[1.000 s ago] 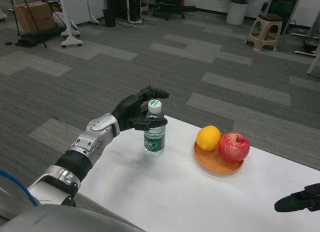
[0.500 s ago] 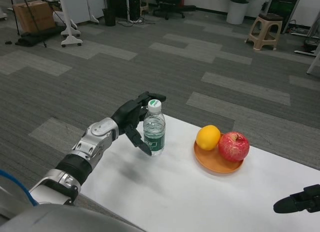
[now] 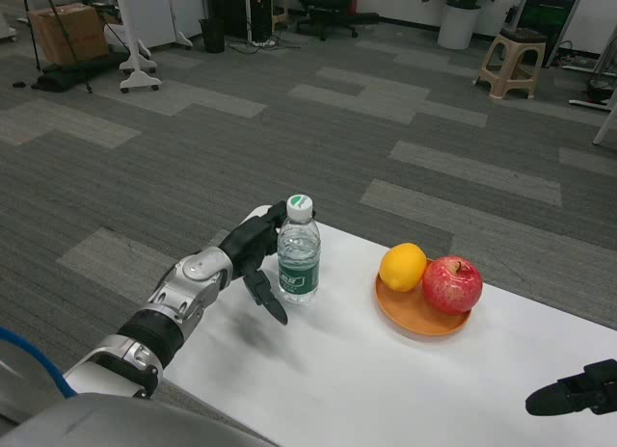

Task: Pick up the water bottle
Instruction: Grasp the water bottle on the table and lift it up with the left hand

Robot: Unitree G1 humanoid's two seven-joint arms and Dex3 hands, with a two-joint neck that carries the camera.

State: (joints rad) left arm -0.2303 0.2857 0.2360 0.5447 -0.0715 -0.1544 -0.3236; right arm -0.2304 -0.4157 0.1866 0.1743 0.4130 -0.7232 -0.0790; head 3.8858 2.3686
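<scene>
The orange plate [image 3: 416,319] is sitting toward the right of the white table [image 3: 386,389], holding an orange [image 3: 402,267] and a red apple [image 3: 452,284] that are touching each other. The water bottle [image 3: 298,251] is standing upright near the table's far left edge, capped in white and green. My left hand [image 3: 253,252] is reaching in just beside it — fingers spread apart, gripping nothing. My right hand [image 3: 571,393] is lying at the lower right edge; I cannot tell how its fingers are lying.

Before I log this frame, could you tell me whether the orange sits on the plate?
Yes, the orange rests on the orange plate beside the red apple.
</scene>
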